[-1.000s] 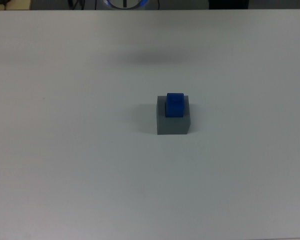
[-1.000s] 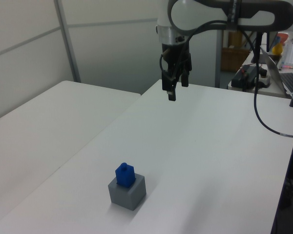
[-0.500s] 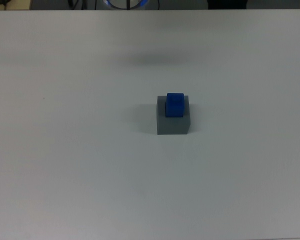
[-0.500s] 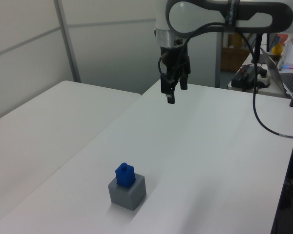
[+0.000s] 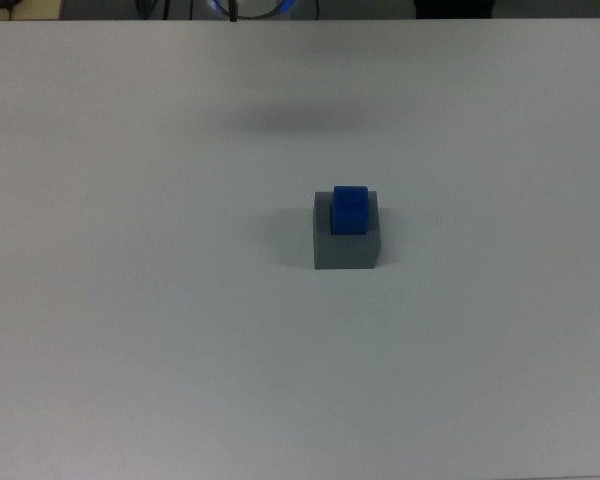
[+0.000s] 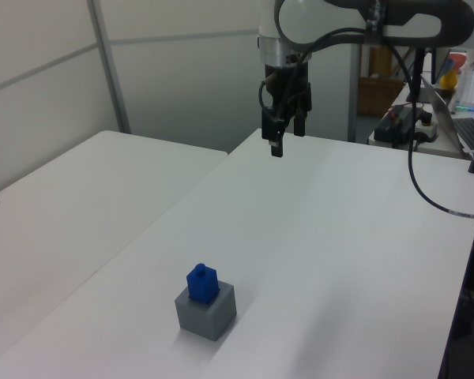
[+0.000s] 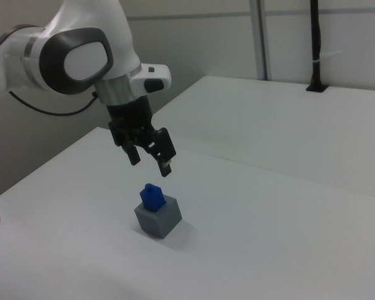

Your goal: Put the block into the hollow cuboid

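- Block (image 5: 350, 209): small bright-blue piece standing upright in the recess of the hollow cuboid (image 5: 346, 245), its upper part rising above the grey top face; seen also in the left view (image 6: 201, 283) and the right view (image 7: 152, 197).
- Hollow cuboid: matte grey box resting on the white table (image 5: 160, 330), near the middle of the top view and well away from every table edge visible there. In the left view (image 6: 207, 309) it sits towards the table's near end; in the right view (image 7: 159, 219) it sits well in from the table's edges.
- Gripper (image 7: 150, 161): raised in the air, clear of both pieces, fingers spread with an open gap between them and nothing held. In the right view it hangs above the block, a little towards the right view's left. In the left view (image 6: 287, 140) it hangs over the far end of the table, well apart from the cuboid.
- Arm (image 7: 81, 56): white with dark joints, entering from the right view's left.
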Tool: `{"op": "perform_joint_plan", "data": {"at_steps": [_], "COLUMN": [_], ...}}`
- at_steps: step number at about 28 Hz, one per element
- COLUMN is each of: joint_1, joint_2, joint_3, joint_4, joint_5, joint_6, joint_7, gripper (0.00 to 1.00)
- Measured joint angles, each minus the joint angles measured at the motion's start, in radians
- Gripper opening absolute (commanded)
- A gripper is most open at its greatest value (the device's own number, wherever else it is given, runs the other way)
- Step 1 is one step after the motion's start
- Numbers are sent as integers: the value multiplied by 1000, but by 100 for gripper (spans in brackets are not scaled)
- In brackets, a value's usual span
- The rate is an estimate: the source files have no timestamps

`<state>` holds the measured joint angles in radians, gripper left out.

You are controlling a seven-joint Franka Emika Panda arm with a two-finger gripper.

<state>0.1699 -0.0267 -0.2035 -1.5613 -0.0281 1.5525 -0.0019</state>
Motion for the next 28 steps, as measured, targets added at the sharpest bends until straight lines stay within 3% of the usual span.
{"op": "perform_joint_plan", "data": {"at_steps": [28], "joint_1": [0], "joint_2": [0], "joint_3": [0], "joint_4": [0], "joint_5": [2], "joint_6": [0], "joint_7": [-18], "gripper": [100]}}
